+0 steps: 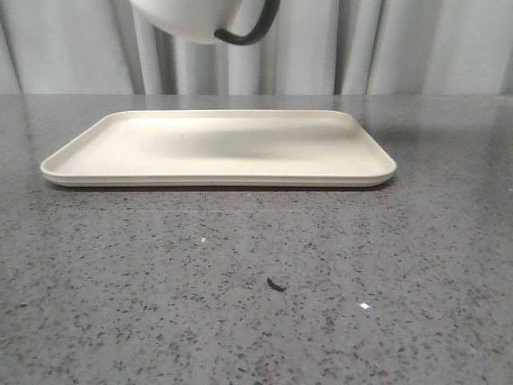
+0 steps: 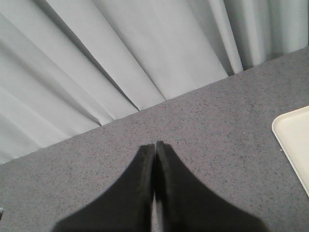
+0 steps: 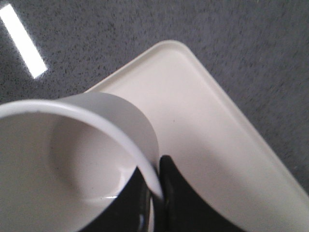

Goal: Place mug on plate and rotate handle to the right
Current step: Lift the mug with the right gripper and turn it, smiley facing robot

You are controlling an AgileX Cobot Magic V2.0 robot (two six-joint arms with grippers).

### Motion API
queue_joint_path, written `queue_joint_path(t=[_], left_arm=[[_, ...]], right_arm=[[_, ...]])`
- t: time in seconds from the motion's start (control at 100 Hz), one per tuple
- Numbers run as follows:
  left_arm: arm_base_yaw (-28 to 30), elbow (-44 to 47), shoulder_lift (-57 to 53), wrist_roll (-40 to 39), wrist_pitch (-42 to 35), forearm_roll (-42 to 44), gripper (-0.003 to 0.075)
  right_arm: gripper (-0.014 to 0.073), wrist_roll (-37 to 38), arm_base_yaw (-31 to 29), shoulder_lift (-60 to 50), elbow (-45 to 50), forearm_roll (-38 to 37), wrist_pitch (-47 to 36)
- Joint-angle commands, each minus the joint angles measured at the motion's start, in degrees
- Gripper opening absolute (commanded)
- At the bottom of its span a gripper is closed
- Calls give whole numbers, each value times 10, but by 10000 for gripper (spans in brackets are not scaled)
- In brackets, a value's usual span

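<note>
The white mug (image 1: 190, 18) hangs in the air above the back of the cream plate (image 1: 216, 148), its bottom just showing at the top of the front view. Its black handle (image 1: 250, 29) points right. In the right wrist view my right gripper (image 3: 155, 181) is shut on the mug's rim (image 3: 140, 154), one finger inside the mug (image 3: 63, 159) and one outside, with the plate (image 3: 207, 140) below. My left gripper (image 2: 155, 143) is shut on nothing, over bare table left of the plate's edge (image 2: 289, 140).
The dark speckled table (image 1: 256, 289) carries a small dark scrap (image 1: 276, 284) in front of the plate. A pleated grey curtain (image 1: 401, 48) closes off the back of the table.
</note>
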Motion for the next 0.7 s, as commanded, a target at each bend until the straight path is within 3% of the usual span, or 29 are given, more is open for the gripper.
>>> queue_joint_path(t=[0.0, 0.27, 0.69], left_arm=[[-3, -10, -2, -3, -17, 15, -19], [-3, -10, -2, -3, -17, 15, -19], [-3, -10, -2, -3, -17, 12, -19]], right_arm=[[-97, -37, -1, -33, -41, 1, 51], [-97, -142, 1, -33, -41, -40, 51], [-95, -212, 22, -33, 40, -56, 51]])
